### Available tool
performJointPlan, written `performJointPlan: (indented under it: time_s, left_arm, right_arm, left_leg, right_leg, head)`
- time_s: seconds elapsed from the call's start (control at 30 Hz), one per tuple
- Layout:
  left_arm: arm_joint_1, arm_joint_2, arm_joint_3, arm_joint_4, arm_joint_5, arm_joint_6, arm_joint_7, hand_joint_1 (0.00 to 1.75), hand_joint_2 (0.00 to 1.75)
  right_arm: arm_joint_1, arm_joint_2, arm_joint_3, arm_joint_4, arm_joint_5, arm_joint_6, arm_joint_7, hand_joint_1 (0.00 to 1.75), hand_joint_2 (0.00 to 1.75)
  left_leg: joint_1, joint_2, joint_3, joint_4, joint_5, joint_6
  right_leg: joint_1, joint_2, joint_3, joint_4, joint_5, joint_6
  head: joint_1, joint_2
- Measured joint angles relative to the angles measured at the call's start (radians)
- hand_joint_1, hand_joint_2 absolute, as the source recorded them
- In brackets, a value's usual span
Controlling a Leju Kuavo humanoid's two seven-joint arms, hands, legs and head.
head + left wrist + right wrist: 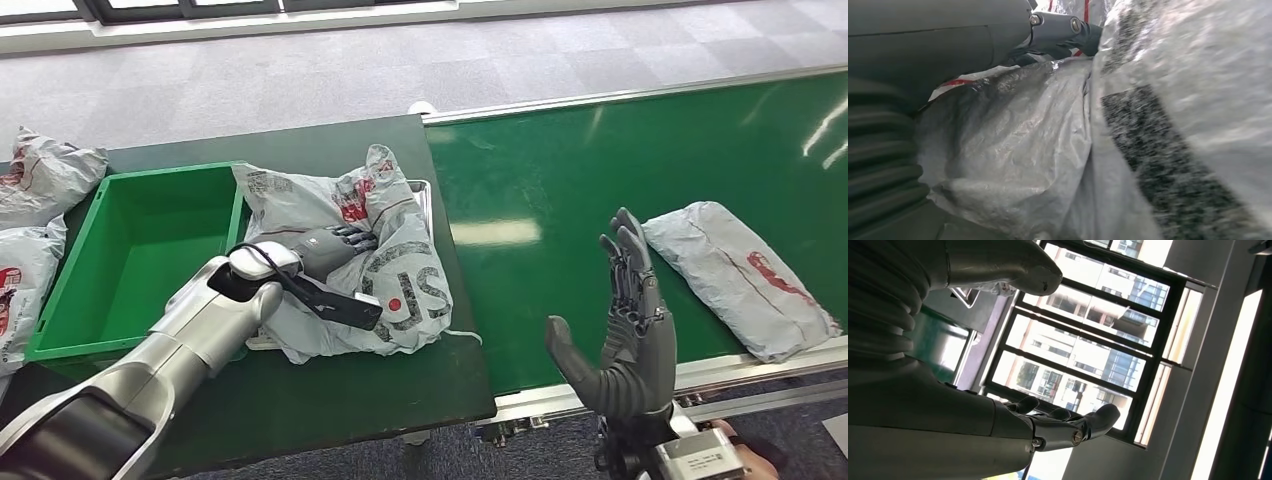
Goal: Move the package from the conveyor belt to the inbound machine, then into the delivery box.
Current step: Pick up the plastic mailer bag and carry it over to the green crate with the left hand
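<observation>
Now | my left hand fingers laid open on package, hold unclear | right hand spread, empty | risk: slack bag slips, missing delivery box.

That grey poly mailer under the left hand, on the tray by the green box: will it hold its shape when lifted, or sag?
Probably sag: the package is a crumpled, wrinkled film bag, draped loosely over the tray's edge. Its glossy plastic, seen in the left wrist view, looks slippery, so the left hand may slide on it. It should not roll; it lies flat and shapeless.
</observation>
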Motion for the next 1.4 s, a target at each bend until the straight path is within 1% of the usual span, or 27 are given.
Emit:
performJointPlan:
  time_s: [0.13, 0.17, 0.27, 0.3, 0.4, 0.47, 0.57, 0.7, 0.87, 0.93, 1.13, 1.3, 1.4]
  left_arm:
    - [-0.049, -0.024, -0.102, 0.062, -0.085, 0.002, -0.003, 0.01, 1.75]
    - [-0.059, -0.031, -0.134, 0.076, -0.11, 0.005, -0.005, 0.28, 1.75]
    - [-0.079, -0.049, -0.225, 0.111, -0.156, 0.019, -0.018, 1.58, 1.75]
    - [-0.083, -0.052, -0.247, 0.12, -0.16, 0.024, -0.023, 1.75, 1.75]
    - [-0.093, -0.058, -0.298, 0.138, -0.152, 0.043, -0.033, 1.75, 1.75]
    - [-0.1, -0.058, -0.316, 0.143, -0.138, 0.055, -0.036, 1.75, 1.75]
    - [-0.111, -0.056, -0.33, 0.144, -0.119, 0.066, -0.037, 1.75, 1.75]
    - [-0.131, -0.056, -0.341, 0.144, -0.112, 0.069, -0.039, 1.75, 1.75]
    - [-0.13, -0.052, -0.345, 0.143, -0.095, 0.078, -0.036, 1.75, 1.75]
    - [-0.128, -0.044, -0.345, 0.138, -0.07, 0.093, -0.033, 1.75, 1.75]
    - [-0.117, 0.017, -0.345, 0.058, 0.006, 0.109, -0.021, 1.75, 1.75]
    - [-0.105, 0.098, -0.344, -0.079, 0.059, 0.109, 0.016, 1.75, 1.75]
    - [-0.099, 0.132, -0.344, -0.138, 0.068, 0.111, 0.028, 1.75, 1.75]
  right_arm:
    - [0.017, -0.001, 0.0, 0.0, 0.009, -0.016, -0.003, 0.0, 1.75]
    - [0.023, -0.001, 0.0, 0.0, 0.015, -0.021, -0.004, 0.0, 1.75]
    - [0.039, 0.003, 0.0, 0.0, 0.031, -0.032, -0.006, 0.0, 1.75]
    - [0.042, 0.004, 0.0, 0.001, 0.033, -0.034, -0.007, 0.0, 1.75]
    - [0.047, 0.005, 0.0, 0.004, 0.032, -0.036, -0.009, 0.0, 1.75]
    - [0.048, 0.005, 0.0, 0.008, 0.025, -0.035, -0.01, 0.0, 1.75]
    - [0.048, 0.005, 0.0, 0.011, 0.015, -0.035, -0.011, 0.0, 1.75]
    - [0.048, 0.005, 0.0, 0.012, 0.012, -0.035, -0.012, 0.0, 1.75]
    - [0.048, 0.005, 0.001, 0.015, 0.004, -0.033, -0.012, 0.0, 1.75]
    - [0.048, 0.003, 0.001, 0.018, -0.005, -0.03, -0.013, 0.0, 1.75]
    - [0.058, -0.025, 0.001, 0.025, -0.05, -0.046, -0.019, 0.0, 1.75]
    - [0.106, -0.044, 0.001, 0.02, -0.066, -0.063, -0.033, 0.0, 1.75]
    - [0.122, -0.045, 0.001, 0.014, -0.064, -0.065, -0.034, 0.0, 1.75]
  left_leg:
    - [0.0, -0.002, 0.0, 0.0, 0.0, 0.0]
    - [0.0, -0.002, -0.001, -0.001, -0.001, 0.001]
    - [0.0, -0.003, 0.002, -0.002, -0.008, 0.005]
    - [0.0, -0.003, 0.005, -0.002, -0.011, 0.006]
    - [0.0, -0.005, 0.011, -0.003, -0.014, 0.006]
    - [0.0, -0.007, 0.016, -0.003, -0.014, 0.006]
    - [0.0, -0.007, 0.019, -0.003, -0.011, 0.006]
    - [0.0, -0.007, 0.01, -0.002, 0.0, 0.003]
    - [0.0, -0.006, 0.008, -0.002, 0.0, 0.003]
    - [0.0, -0.006, 0.008, -0.002, -0.001, 0.003]
    - [0.0, -0.003, 0.008, -0.002, -0.001, 0.003]
    - [0.0, -0.004, 0.007, -0.001, 0.002, 0.0]
    - [0.0, -0.004, 0.004, -0.001, 0.002, 0.0]
  right_leg:
    - [0.0, -0.001, 0.002, 0.0, -0.001, 0.0]
    - [0.0, -0.002, 0.004, 0.0, -0.002, 0.001]
    - [-0.001, -0.003, 0.013, -0.001, -0.007, 0.003]
    - [-0.001, -0.004, 0.017, -0.001, -0.009, 0.003]
    - [-0.001, -0.006, 0.025, -0.001, -0.015, 0.005]
    - [-0.001, -0.008, 0.03, -0.001, -0.018, 0.004]
    - [-0.001, -0.008, 0.033, -0.001, -0.014, 0.004]
    - [-0.001, -0.008, 0.023, -0.001, -0.003, 0.002]
    - [-0.001, -0.007, 0.021, -0.001, -0.003, 0.002]
    - [-0.001, -0.007, 0.021, -0.001, -0.003, 0.002]
    - [-0.001, -0.003, 0.017, 0.0, -0.003, 0.001]
    - [0.0, -0.003, 0.008, 0.0, 0.0, 0.0]
    - [0.0, -0.003, 0.005, 0.0, 0.0, 0.0]
  head:
    - [0.0, 0.0]
    - [0.0, 0.0]
    - [0.0, 0.0]
    - [0.0, 0.0]
    - [0.0, 0.0]
    - [0.0, 0.0]
    - [0.0, 0.0]
    - [0.0, 0.0]
    - [0.0, 0.0]
    - [0.0, 0.0]
    - [0.0, 0.0]
    - [0.0, 0.0]
    - [0.0, 0.0]
